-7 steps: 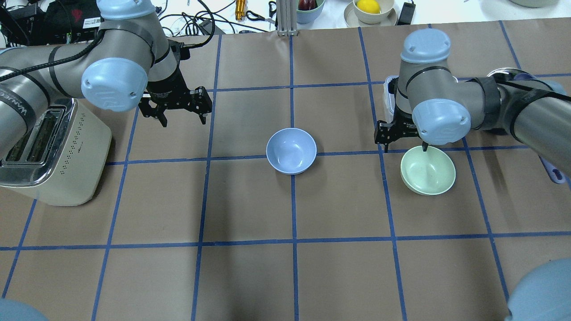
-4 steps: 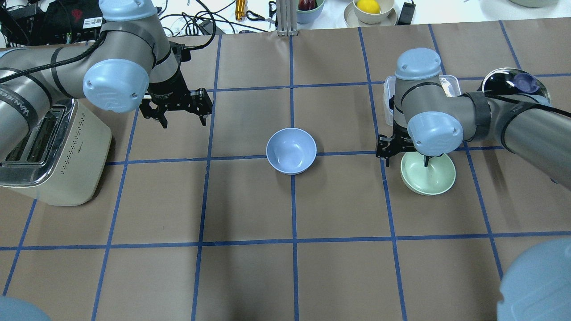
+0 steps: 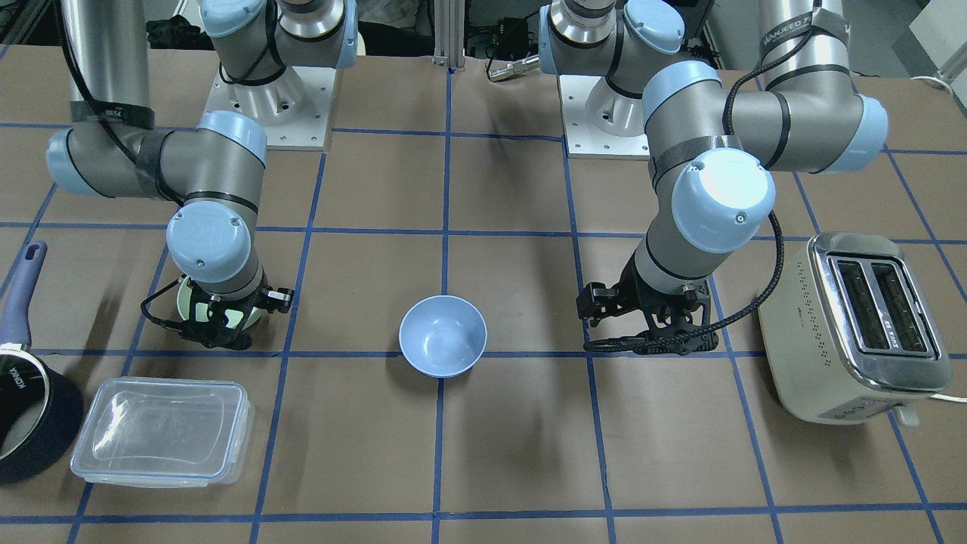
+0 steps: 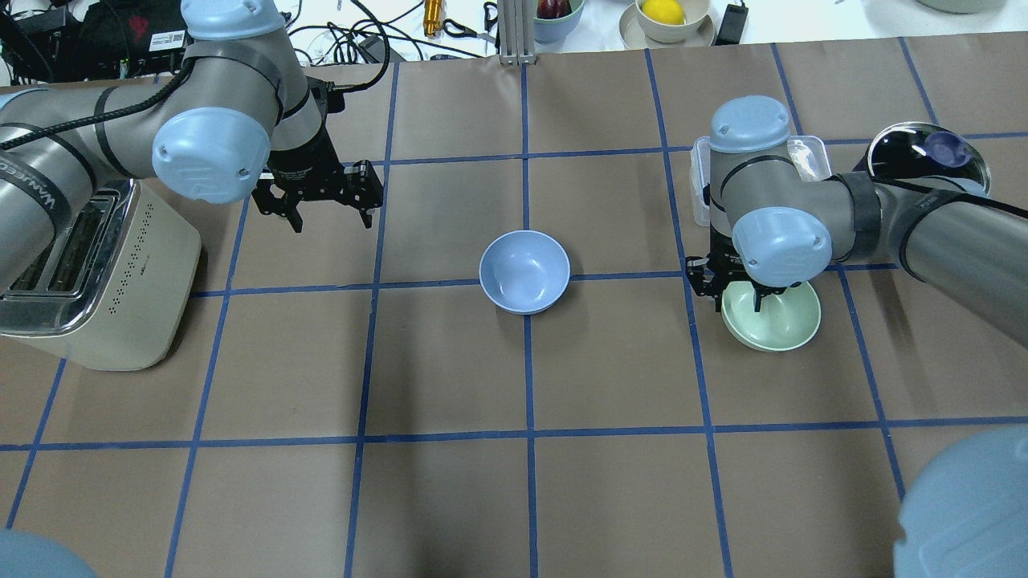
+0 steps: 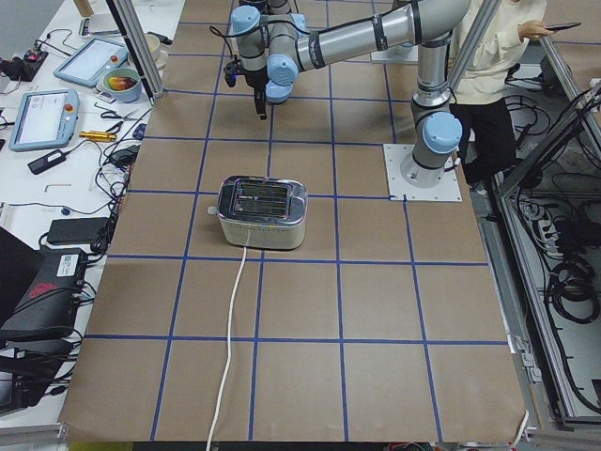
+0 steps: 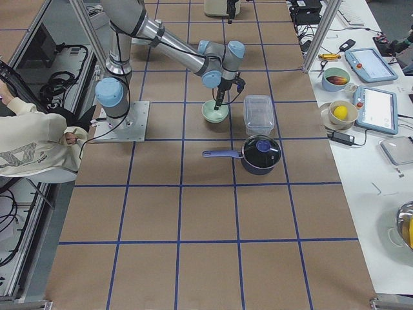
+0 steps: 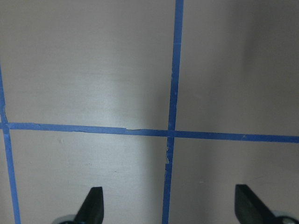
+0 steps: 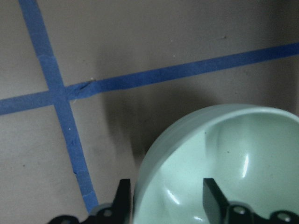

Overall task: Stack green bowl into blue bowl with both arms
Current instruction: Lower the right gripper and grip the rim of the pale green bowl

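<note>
Under R arm (image 4: 948, 237), green bowl (image 4: 777, 323) half hidden; fingers (image 8: 212, 199) straddle rim.

Table (image 4: 450, 369) layout, seen from above and behind the robot.
The centre bowl (image 4: 524, 271) sits mid-table. The toaster (image 4: 96, 273) stands well to its left, and the second bowl (image 4: 783, 325) lies to its right. Beyond the second bowl is the container (image 4: 807, 156), with the saucepan (image 4: 923, 152) further right. The right gripper (image 4: 737, 303) straddles the second bowl's rim, one finger inside. The left gripper (image 4: 332, 221) hangs over bare table between toaster and centre bowl.

Four fixed views, two wrist close-ups
</note>
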Action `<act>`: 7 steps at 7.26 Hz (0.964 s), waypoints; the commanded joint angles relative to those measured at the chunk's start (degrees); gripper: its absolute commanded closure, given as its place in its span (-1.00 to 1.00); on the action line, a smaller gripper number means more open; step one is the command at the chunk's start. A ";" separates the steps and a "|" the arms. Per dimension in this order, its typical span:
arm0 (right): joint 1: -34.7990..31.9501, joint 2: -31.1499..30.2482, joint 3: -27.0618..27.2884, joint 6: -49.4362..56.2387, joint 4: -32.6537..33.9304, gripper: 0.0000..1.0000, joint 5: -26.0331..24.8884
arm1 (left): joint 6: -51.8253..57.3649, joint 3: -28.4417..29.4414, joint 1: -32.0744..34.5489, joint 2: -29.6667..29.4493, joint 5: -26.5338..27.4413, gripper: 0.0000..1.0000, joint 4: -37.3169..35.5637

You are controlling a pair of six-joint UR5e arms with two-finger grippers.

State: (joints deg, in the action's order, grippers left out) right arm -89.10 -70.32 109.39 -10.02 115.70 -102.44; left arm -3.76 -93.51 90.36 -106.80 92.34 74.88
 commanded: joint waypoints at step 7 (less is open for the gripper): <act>-2.29 -1.05 -26.71 -3.67 -26.71 1.00 3.01 | 0.07 0.44 -0.19 0.45 0.12 -1.00 -0.09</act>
State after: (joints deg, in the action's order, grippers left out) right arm -90.15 -71.61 91.47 -11.69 96.86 -101.41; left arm -3.69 -92.92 90.14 -106.35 92.39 74.87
